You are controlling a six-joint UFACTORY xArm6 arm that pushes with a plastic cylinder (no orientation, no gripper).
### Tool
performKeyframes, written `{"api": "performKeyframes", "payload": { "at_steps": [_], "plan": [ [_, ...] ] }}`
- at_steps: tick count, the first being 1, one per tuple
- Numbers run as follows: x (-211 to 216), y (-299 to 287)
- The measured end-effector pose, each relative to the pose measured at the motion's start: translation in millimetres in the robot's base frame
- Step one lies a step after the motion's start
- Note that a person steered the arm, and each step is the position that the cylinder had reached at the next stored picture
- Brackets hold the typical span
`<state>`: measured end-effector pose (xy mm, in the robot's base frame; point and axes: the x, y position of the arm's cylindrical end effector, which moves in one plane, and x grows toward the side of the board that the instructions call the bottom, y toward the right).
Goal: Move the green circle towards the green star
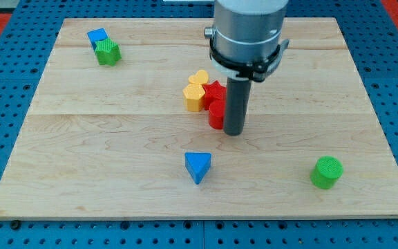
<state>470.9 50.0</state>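
Green circle (326, 172) sits near the view's bottom right; blue triangle (197, 167) left of it. My tip (234, 131) is pressed beside the red blocks (215, 104), nothing grasped. Green star (107, 52) lies top left, touching a blue block (97, 37).

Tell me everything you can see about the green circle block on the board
The green circle is a short bright green cylinder that looks like plastic, with a finely ridged top face. It stands upright on the wooden board, near the view's bottom right corner. Nothing touches it. My tip is well away, up and to the view's left, beside the red blocks. The green star sits far off at the view's top left.
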Motion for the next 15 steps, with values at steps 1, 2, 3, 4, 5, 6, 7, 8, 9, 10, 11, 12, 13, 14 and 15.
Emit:
{"api": "performKeyframes", "payload": {
  "at_steps": [1, 2, 3, 4, 5, 6, 7, 8, 9, 10, 11, 12, 13, 14, 15],
  "plan": [
    [-8, -28],
    [20, 27],
    [50, 144],
    [54, 229],
    [110, 224],
    [124, 177],
    [108, 128],
    [77, 108],
    [66, 107],
    [60, 123],
    [60, 152],
    [43, 151],
    [30, 111],
    [31, 78],
    [31, 33]
  ]
}}
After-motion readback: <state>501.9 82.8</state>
